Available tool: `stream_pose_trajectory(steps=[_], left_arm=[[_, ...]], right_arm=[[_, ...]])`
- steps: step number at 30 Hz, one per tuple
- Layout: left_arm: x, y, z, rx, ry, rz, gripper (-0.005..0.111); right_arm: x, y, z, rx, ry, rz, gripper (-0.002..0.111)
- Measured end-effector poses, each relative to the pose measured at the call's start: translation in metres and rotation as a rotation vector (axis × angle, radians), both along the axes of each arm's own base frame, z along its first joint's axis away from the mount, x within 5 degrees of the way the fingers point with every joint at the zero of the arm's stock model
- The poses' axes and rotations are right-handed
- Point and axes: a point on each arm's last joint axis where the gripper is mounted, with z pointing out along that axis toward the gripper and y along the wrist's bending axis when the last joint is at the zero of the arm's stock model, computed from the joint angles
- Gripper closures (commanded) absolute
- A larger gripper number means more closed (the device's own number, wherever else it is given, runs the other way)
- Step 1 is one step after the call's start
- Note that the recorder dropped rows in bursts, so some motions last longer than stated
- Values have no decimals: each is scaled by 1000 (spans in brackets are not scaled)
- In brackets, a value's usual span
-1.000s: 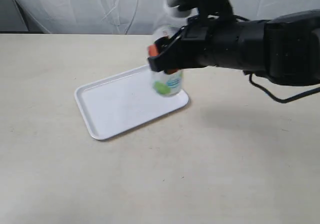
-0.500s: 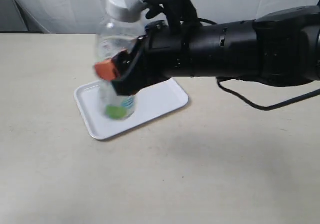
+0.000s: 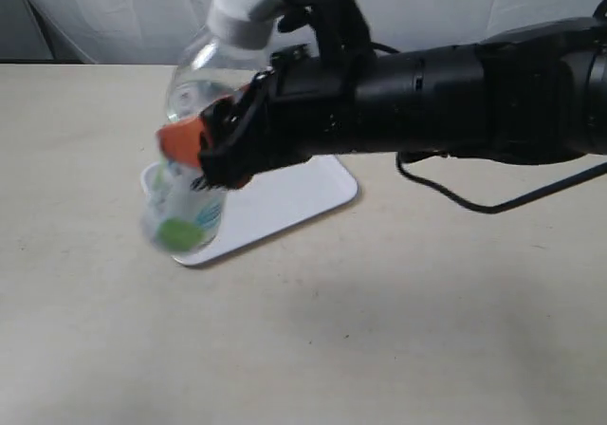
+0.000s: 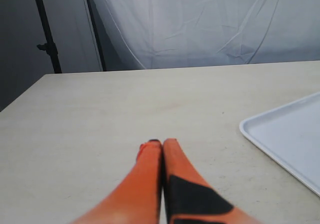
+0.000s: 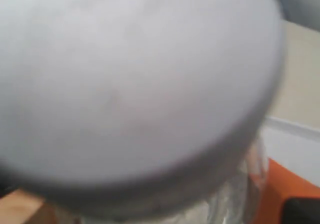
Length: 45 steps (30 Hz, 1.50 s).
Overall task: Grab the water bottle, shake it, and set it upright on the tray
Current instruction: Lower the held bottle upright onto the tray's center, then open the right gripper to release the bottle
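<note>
The water bottle hangs tilted in the air, blurred, its white cap toward the upper right and its green-marked base over the tray's left end. My right gripper is shut on its middle, orange fingers showing at the side. In the right wrist view the white cap fills nearly everything, with an orange finger beside the clear bottle body. The white tray lies on the table under the arm. My left gripper is shut and empty, low over the table, with the tray's corner beside it.
The beige table stretches around the tray. A white cloth backdrop hangs behind the table, with a dark stand pole at its edge. A black cable loops under the right arm.
The right arm has swung the bottle leftward and toward the camera across the tray, and the bottle has gone from upright to tilted. The left gripper's earlier state is not shown.
</note>
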Motion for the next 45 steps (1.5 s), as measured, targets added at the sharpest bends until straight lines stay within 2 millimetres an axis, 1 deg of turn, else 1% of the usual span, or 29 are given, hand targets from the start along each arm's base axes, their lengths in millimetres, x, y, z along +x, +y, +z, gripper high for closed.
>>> stream_pose_trajectory(steps=[2, 4, 7, 9, 11, 12, 14, 18, 21, 24, 28, 33, 36, 40, 42, 45], left_arm=[[0, 0, 0, 0, 0, 0, 107], [0, 0, 0, 0, 0, 0, 107], [0, 0, 0, 0, 0, 0, 107], [0, 0, 0, 0, 0, 0, 107], [0, 0, 0, 0, 0, 0, 107], [0, 0, 0, 0, 0, 0, 107], [0, 0, 0, 0, 0, 0, 107], [0, 0, 0, 0, 0, 0, 107], [0, 0, 0, 0, 0, 0, 107], [0, 0, 0, 0, 0, 0, 107], [0, 0, 0, 0, 0, 0, 107], [0, 0, 0, 0, 0, 0, 107], [0, 0, 0, 0, 0, 0, 107], [0, 0, 0, 0, 0, 0, 107], [0, 0, 0, 0, 0, 0, 107], [0, 0, 0, 0, 0, 0, 107]], right_arm=[[-11, 4, 2, 34, 4, 108, 109], [-9, 4, 1, 17, -10, 88, 109], [9, -3, -6, -86, -67, -99, 109], [24, -12, -12, -173, -109, -264, 109], [36, -22, -15, -234, -136, -388, 109], [39, -25, -15, -250, -144, -421, 109], [40, -26, -15, -259, -154, -430, 109], [45, -13, -7, -225, -177, -380, 109], [56, 2, -1, -202, -193, -373, 109], [71, 18, -5, -199, -192, -374, 109], [89, 39, -24, -217, -168, -371, 109], [106, 61, -54, -236, -117, -355, 109], [112, 70, -71, -245, -88, -340, 109], [115, 76, -89, -255, -41, -330, 108], [115, 77, -94, -260, -28, -328, 102], [115, 78, -97, -261, -22, -319, 83]])
